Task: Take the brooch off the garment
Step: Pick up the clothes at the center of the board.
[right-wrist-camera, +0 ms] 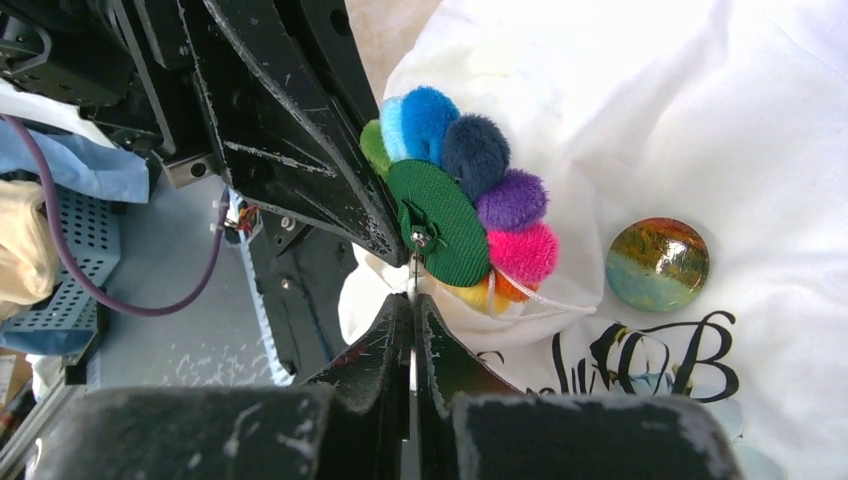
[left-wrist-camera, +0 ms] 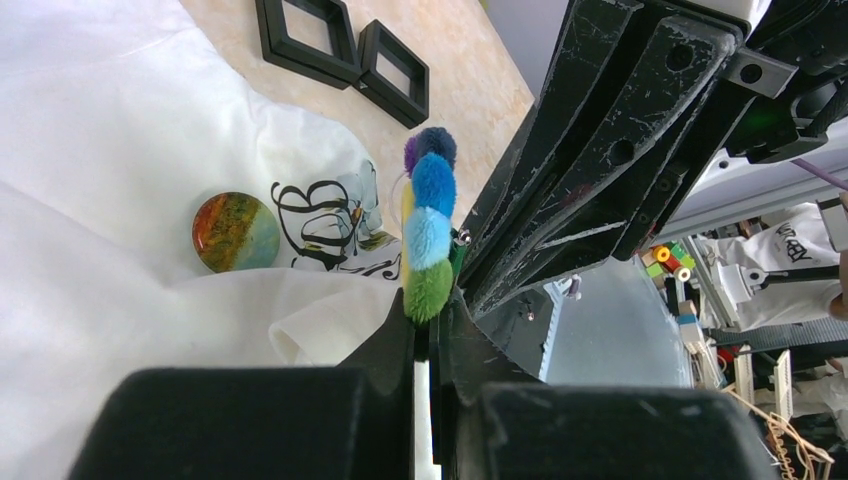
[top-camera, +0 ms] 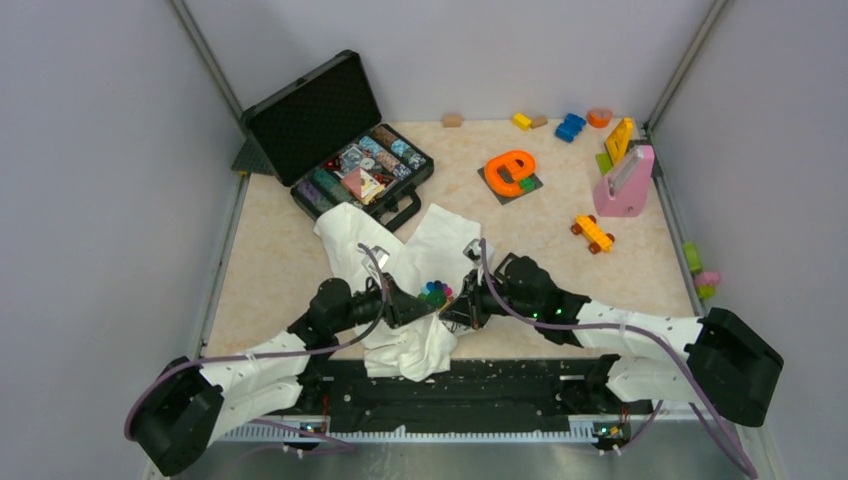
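Brooch (right-wrist-camera: 458, 215) pairs fuzzy pom-pom petals with felt disc.

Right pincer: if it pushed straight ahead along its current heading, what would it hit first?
The brooch: the right pincer, shut, has its tips just below the green backing and pin, seemingly almost touching, though depth is unclear.

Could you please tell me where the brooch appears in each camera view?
Top external: brooch just below the picture's centre.
Left wrist: brooch at centre, seen edge-on.
Right wrist: brooch at centre, green backing towards the camera.
Shared landmark: the white garment bearing it; the glossy round disc shows in both wrist views.
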Robot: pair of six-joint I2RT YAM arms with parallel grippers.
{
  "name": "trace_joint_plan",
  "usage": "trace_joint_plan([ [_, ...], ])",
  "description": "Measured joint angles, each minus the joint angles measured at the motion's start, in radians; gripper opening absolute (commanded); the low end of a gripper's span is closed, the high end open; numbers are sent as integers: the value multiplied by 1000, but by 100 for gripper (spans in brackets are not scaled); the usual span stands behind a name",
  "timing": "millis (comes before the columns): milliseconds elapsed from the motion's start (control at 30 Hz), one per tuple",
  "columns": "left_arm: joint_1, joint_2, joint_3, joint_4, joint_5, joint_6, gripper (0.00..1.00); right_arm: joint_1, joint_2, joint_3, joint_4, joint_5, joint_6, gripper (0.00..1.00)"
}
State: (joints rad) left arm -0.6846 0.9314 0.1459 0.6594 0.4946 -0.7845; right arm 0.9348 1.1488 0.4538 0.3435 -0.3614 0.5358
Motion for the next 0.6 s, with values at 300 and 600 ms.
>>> trace_joint_plan([
  [300, -46, -8, -11, 15, -74, -2, 2, 5, 1, 3, -1, 23, 6, 0],
  [600, -60, -9, -16, 23, -119, -1, 3, 11, -13, 7, -10, 83, 7, 0],
])
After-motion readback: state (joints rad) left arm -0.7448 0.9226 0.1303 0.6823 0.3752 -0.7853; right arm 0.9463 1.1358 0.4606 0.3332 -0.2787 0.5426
